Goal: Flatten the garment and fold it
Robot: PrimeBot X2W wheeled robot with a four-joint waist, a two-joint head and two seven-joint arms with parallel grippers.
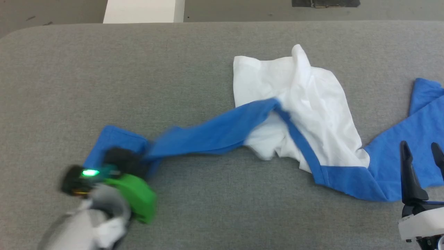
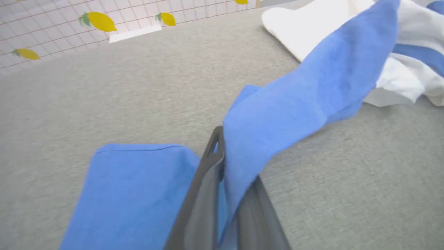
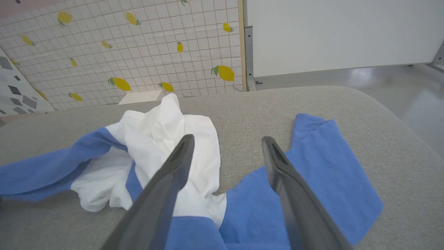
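Pressed together at the near left, the left gripper (image 2: 233, 166) with its two long dark fingers pinches one bright blue sleeve of the soft, white-bodied fabric garment (image 1: 312, 93) close to the cuff, and that sleeve stretches from there to the crumpled white body. The garment lies bunched on the grey cloth-covered table (image 1: 173, 69), right of its middle, with its other blue sleeve spread flat toward the right edge. Over that sleeve the right gripper (image 3: 227, 140) holds its fingers spread apart, gripping nothing.
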